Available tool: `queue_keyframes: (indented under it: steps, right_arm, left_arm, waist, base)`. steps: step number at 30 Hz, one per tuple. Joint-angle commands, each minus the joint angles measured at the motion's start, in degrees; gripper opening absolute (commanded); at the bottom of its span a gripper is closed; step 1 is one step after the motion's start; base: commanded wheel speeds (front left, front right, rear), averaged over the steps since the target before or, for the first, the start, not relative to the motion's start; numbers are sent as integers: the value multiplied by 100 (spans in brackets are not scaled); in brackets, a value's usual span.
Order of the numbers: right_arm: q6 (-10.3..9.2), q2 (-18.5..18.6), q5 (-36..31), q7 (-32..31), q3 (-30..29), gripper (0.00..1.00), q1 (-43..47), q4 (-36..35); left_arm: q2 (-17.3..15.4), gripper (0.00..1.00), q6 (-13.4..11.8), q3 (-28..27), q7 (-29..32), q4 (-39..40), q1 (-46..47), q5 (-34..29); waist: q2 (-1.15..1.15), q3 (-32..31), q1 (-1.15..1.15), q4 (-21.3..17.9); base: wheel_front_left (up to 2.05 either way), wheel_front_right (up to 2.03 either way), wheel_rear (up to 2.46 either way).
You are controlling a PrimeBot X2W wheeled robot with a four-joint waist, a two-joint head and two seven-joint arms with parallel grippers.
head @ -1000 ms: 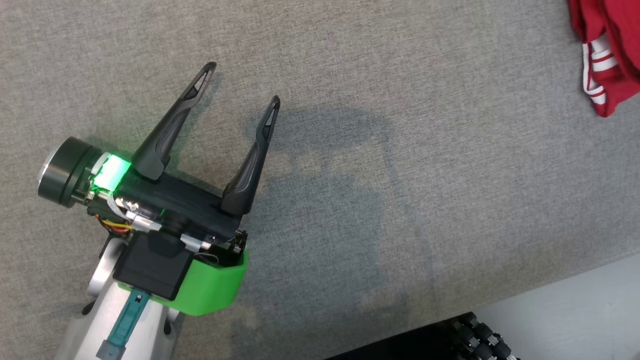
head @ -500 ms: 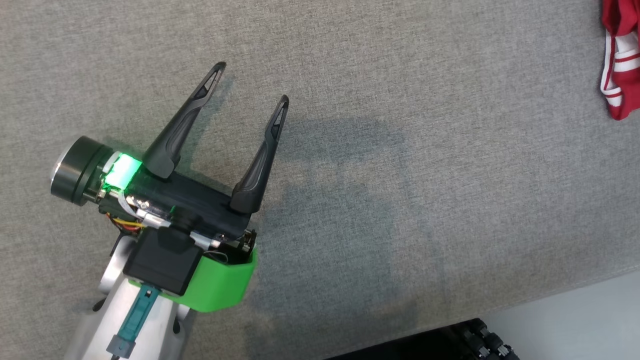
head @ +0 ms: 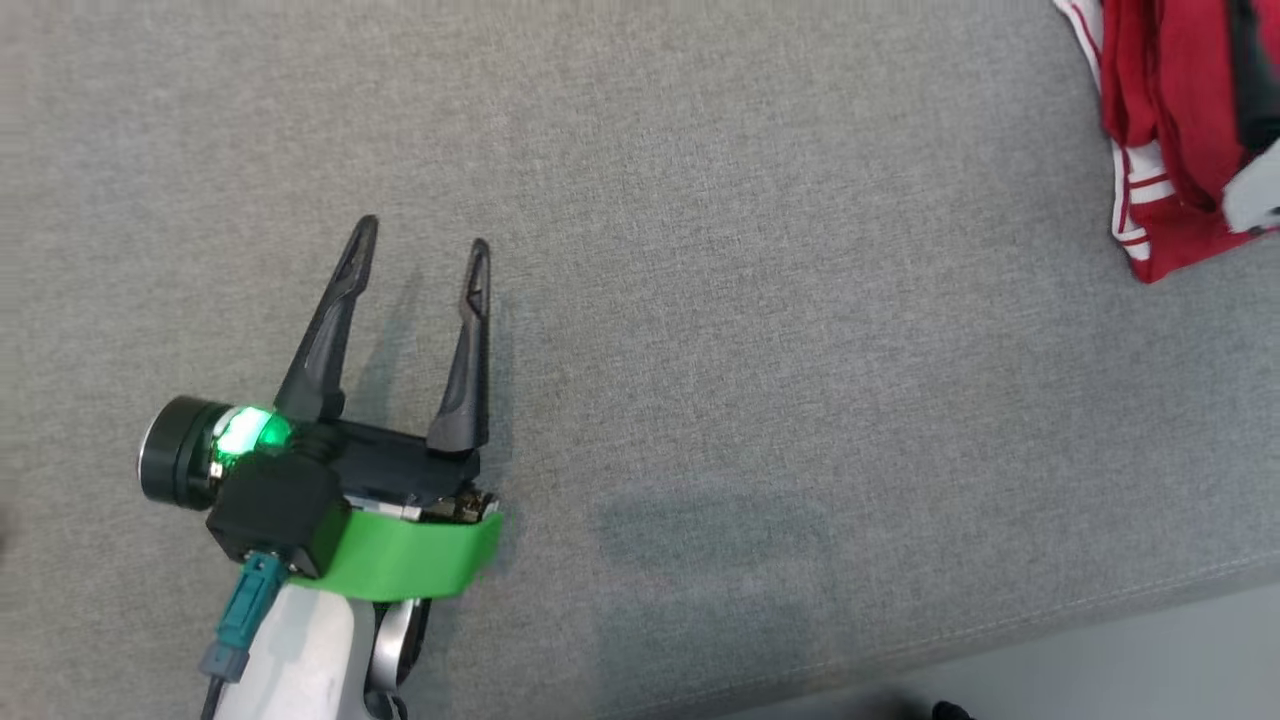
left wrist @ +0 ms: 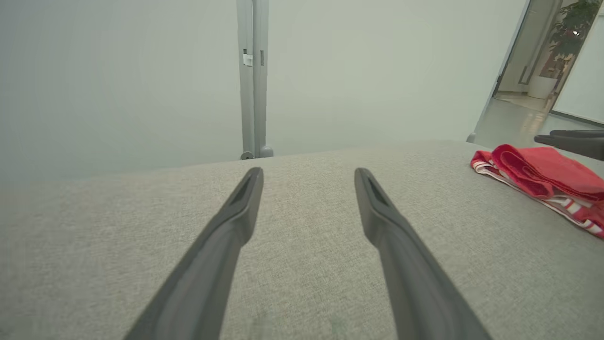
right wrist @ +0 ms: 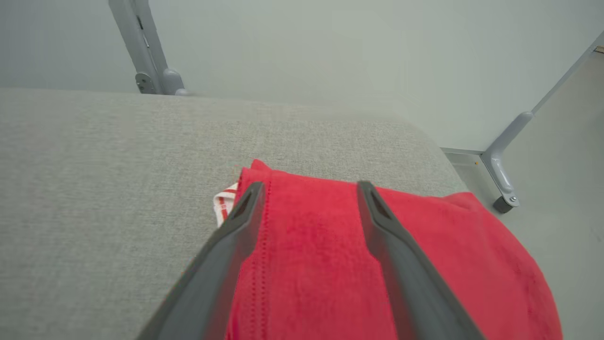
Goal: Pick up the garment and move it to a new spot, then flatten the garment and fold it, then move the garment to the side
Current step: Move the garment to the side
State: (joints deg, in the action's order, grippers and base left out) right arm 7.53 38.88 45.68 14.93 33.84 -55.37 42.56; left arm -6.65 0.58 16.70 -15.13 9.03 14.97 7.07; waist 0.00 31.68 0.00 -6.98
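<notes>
Two long dark fingers mark the left gripper (head: 422, 237) seen from the head camera, low on the left, its jaws spread with nothing between them and only the grey cloth-covered table (head: 760, 300) beneath. Well apart from it, up in the far right corner, lies the garment (head: 1150, 130), a red bundle with white stripes along its hem, and a pale piece of the right arm (head: 1255, 200) crosses it at the picture's edge. A strip of light floor (head: 1150, 660) shows past the table's near edge. Looking along the left gripper (left wrist: 307, 172), the jaws again stand wide over bare table, pinching nothing; the garment (left wrist: 542, 174) sits off to the right near the table's end, folded in a low heap, with a dark finger of the right gripper (left wrist: 571, 141) reaching in just above it. Behind the table a grey post (left wrist: 252, 80) rises against a pale wall, and a potted plant (left wrist: 566, 28) shows through a doorway. Looking along the right gripper (right wrist: 310, 186), its jaws are spread over the garment (right wrist: 321, 264), red cloth showing between and on both sides of them, none of it pinched; whether they touch the cloth I cannot tell. The striped hem (right wrist: 224, 203) peeks out at the left, and the garment lies close to the table's far corner, above a grey metal leg (right wrist: 502, 179).
</notes>
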Motion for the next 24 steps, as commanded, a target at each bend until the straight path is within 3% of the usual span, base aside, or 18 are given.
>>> queue_keyframes:
  steps: [1, 7, 12, 19, 24]
  right_arm:
    - [-9, -186, -198, 21, -146, 100, 246, -151]
    - [-9, -1021, -1331, 18, -773, 100, 1247, -1041]
    - [-9, -1613, -2138, 18, -1275, 100, 2120, -1706]
    - [-9, -2368, -2953, 19, -2268, 100, 3340, -2811]
    - [-9, -2771, -3468, 19, -2572, 100, 4250, -3553]
  left_arm:
    - [37, 100, -63, -94, -1, -104, -121, 119]
    - [185, 100, -166, -384, -1, -588, -352, 571]
    - [234, 100, -174, -717, -1, -976, -538, 562]
    - [337, 100, 32, -1119, -1, -1256, -990, 709]
    - [367, 100, 179, -1235, -1, -1295, -1340, 530]
  waist:
    - [0, -748, 0, 248]
    - [0, -1323, 0, 485]
    - [0, -1753, 0, 595]
    - [0, -2328, 0, 706]
    - [0, -2686, 0, 767]
  base:
    - [0, 0, 0]
    - [0, 0, 0]
    - [0, 0, 0]
    - [0, 0, 0]
    - [0, 0, 0]
